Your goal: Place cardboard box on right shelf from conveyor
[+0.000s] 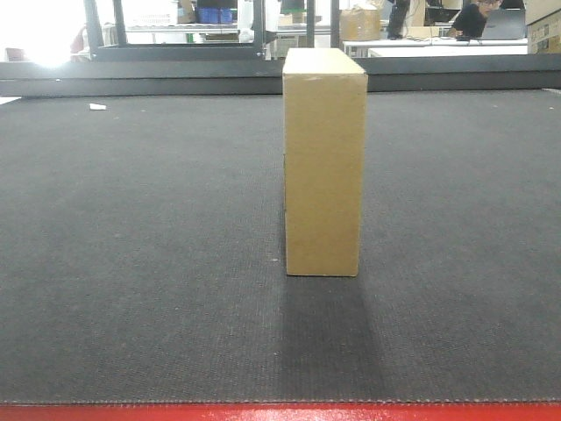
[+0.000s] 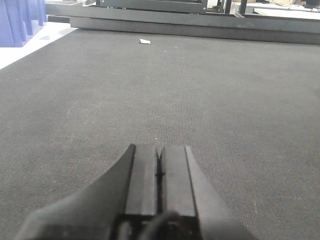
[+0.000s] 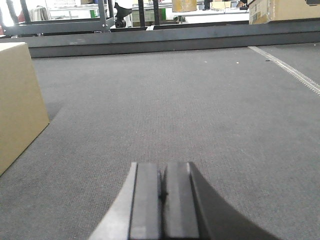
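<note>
Zero contact yet
Front: cardboard box stands upright on the conveyor; left wrist: left gripper closed, empty; right wrist: right gripper closed, empty, box at its left; I'd press both broad sides evenly.

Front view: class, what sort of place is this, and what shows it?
Probably a logistics or packing workshop: a wide grey conveyor belt with a red edge, a cardboard box standing on it, and metal racking and worktables behind.
</note>
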`<action>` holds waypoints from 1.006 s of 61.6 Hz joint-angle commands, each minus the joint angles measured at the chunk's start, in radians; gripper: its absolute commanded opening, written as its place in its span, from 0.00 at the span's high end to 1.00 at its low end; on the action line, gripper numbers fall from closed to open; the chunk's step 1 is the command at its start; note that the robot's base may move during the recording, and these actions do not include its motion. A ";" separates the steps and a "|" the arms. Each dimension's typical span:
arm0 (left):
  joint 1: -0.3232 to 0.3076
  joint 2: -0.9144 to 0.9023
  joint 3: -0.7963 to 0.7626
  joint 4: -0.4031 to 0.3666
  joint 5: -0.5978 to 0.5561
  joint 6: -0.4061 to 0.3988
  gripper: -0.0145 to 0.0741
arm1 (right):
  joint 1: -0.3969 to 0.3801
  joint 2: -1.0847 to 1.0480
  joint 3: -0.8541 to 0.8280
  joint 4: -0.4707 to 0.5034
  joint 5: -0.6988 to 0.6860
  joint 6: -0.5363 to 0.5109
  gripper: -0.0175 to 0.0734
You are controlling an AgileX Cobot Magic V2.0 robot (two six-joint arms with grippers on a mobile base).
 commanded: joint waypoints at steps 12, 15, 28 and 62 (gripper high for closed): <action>0.002 -0.015 0.008 -0.006 -0.087 0.000 0.97 | 0.002 -0.020 -0.005 -0.001 -0.088 -0.004 0.74; 0.002 -0.015 0.008 -0.006 -0.087 0.000 0.97 | 0.002 -0.020 -0.005 -0.001 -0.088 -0.004 0.74; 0.002 -0.015 0.008 -0.006 -0.087 0.000 0.97 | 0.002 -0.020 -0.005 -0.001 -0.088 -0.004 0.74; 0.002 -0.015 0.008 -0.006 -0.087 0.000 0.97 | 0.002 -0.020 -0.023 -0.001 -0.223 -0.004 0.74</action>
